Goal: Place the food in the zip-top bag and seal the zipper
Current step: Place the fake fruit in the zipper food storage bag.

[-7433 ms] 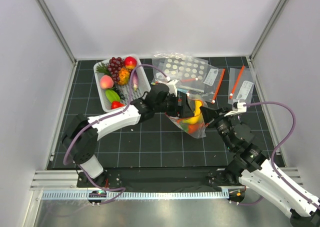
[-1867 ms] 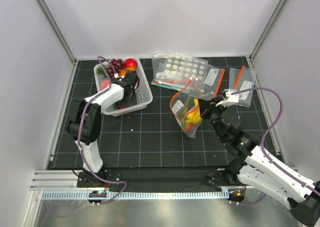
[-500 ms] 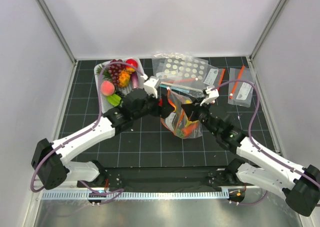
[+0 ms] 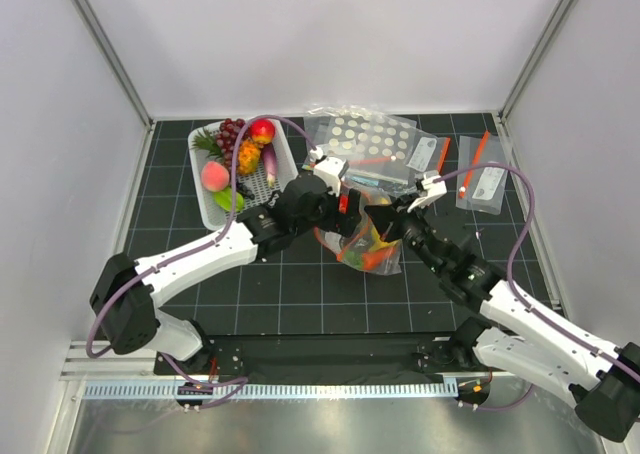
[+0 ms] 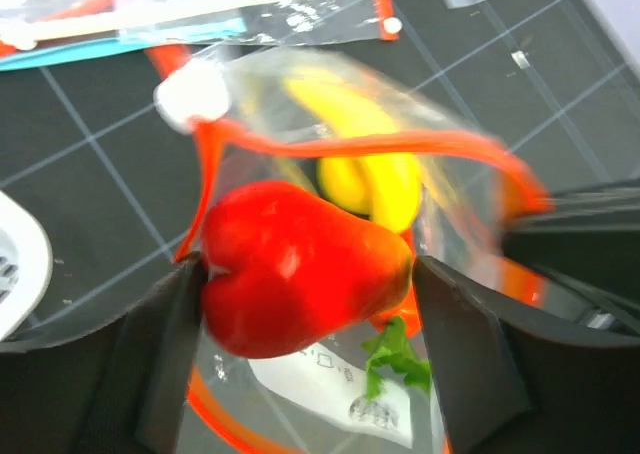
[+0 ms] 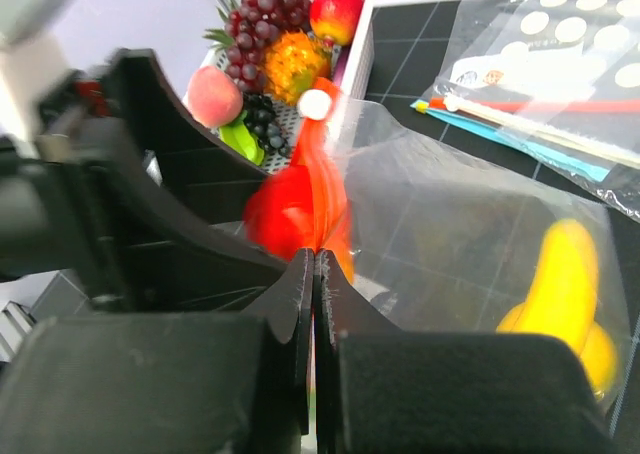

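The clear zip-top bag [image 4: 372, 242] stands open mid-table with a yellow banana [image 5: 375, 169], an orange piece and a green piece [image 5: 395, 359] inside. My left gripper [image 4: 340, 206] is shut on a small red piece [image 5: 300, 269] and holds it right at the bag's mouth, over the orange-red zipper [image 5: 400, 146]. My right gripper [image 4: 392, 224] is shut on the zipper strip [image 6: 318, 174] at the mouth's edge and holds the bag up. The red piece [image 6: 280, 214] shows just behind that strip in the right wrist view. The banana [image 6: 565, 274] shows through the bag.
The white slotted basket [image 4: 207, 211] at back left holds a pink peach [image 4: 214, 176], grapes, a red-yellow fruit and other pieces. A dotted clear bag [image 4: 365, 139] lies behind the open bag. Smaller labelled bags [image 4: 485, 179] lie at back right.
My left gripper went from the basket to the bag with the red piece and has moved right onto the bag's mouth. My right gripper keeps hold of the zipper; the bag shifted slightly left.
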{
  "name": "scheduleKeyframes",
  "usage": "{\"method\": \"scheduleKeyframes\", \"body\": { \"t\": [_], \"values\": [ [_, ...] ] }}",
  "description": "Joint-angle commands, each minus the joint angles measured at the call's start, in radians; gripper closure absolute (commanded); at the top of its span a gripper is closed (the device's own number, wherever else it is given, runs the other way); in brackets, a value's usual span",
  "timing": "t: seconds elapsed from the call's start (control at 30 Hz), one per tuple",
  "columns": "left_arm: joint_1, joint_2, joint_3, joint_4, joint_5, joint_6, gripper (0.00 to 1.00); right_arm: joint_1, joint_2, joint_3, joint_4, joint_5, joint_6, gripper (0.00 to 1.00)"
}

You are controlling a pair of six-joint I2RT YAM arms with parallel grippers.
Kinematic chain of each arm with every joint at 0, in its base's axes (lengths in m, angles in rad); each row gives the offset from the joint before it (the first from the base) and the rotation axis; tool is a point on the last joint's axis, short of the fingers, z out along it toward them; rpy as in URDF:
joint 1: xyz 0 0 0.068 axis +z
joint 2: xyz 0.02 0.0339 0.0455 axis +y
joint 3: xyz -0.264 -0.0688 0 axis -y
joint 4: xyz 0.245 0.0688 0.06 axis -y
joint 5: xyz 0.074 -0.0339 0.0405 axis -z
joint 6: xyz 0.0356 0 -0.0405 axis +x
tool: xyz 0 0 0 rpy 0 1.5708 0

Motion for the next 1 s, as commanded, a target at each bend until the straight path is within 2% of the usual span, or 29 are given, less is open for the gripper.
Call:
{"method": "scheduleKeyframes", "body": {
  "t": [0.0,0.07,0.4,0.63,0.73,0.9,0.93,0.97],
  "values": [
    [-0.003,0.016,0.051,-0.037,-0.062,0.015,0.10,0.004,-0.044,0.000,0.062,0.029,-0.005,0.99],
    [-0.003,0.013,0.049,-0.039,-0.060,0.012,0.00,0.004,-0.056,-0.005,0.059,0.050,-0.005,0.99],
    [-0.005,-0.102,0.002,-0.028,-0.053,0.009,0.00,0.004,-0.067,-0.003,0.025,0.133,0.003,0.99],
    [-0.003,-0.153,-0.039,-0.038,-0.252,-0.013,0.00,0.004,-0.091,-0.015,0.001,0.234,0.021,0.99],
    [0.003,-0.114,-0.020,-0.072,-0.272,-0.028,0.02,0.004,-0.101,-0.017,-0.001,0.248,0.024,0.99],
    [0.012,0.007,0.091,-0.166,-0.185,-0.027,0.36,0.004,-0.105,-0.022,-0.002,0.269,0.024,0.99],
    [0.012,0.040,0.103,-0.172,-0.148,-0.025,0.49,0.004,-0.105,-0.020,-0.004,0.272,0.024,0.99],
    [0.012,0.056,0.112,-0.178,-0.125,-0.024,0.54,0.004,-0.105,-0.020,-0.002,0.272,0.024,0.99]
  ]
}}
